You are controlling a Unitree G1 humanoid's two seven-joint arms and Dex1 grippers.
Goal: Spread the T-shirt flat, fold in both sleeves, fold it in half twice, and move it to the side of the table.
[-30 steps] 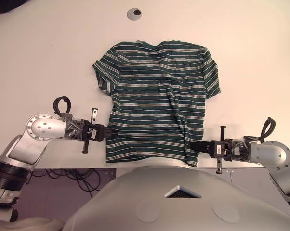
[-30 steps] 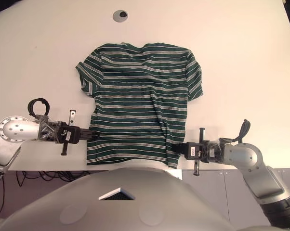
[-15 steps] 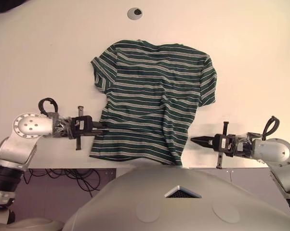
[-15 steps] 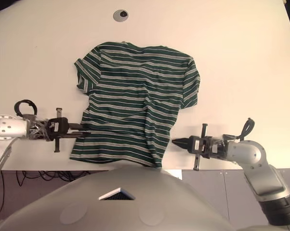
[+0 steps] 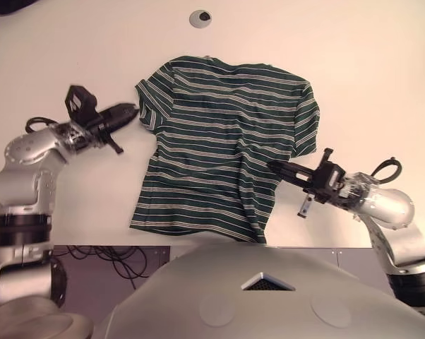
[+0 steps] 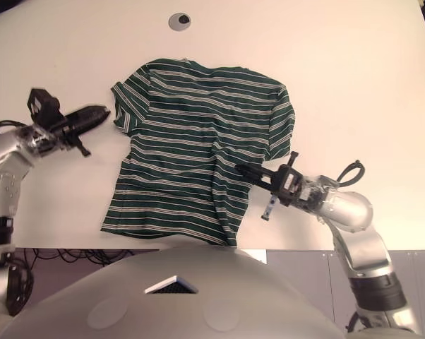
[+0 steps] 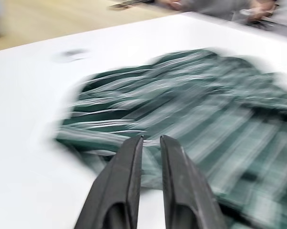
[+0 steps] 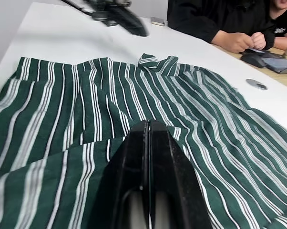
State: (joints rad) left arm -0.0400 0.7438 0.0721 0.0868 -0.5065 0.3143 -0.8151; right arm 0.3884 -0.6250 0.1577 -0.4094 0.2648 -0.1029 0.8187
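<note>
On the left side of the bench point(image 5: 382, 85) the left arm is bent at the elbow. Its hand point(image 5: 130, 109) points to the right and is released, the fingers point(image 7: 129, 167) a little apart with nothing between them. The right arm comes in from the near right, and its hand point(image 5: 272, 166) is clenched on nothing. Half a second ago the left hand was grasping the near left hem and the right hand was off the cloth; both have since moved. The T-shirt point(image 5: 226, 134) lies in the middle of the bench, collar far, hem near and pulled to the left, wrinkled. Its left sleeve point(image 5: 147, 116) is just beside the left hand's tips, and the right hand's tips are over its right side.
</note>
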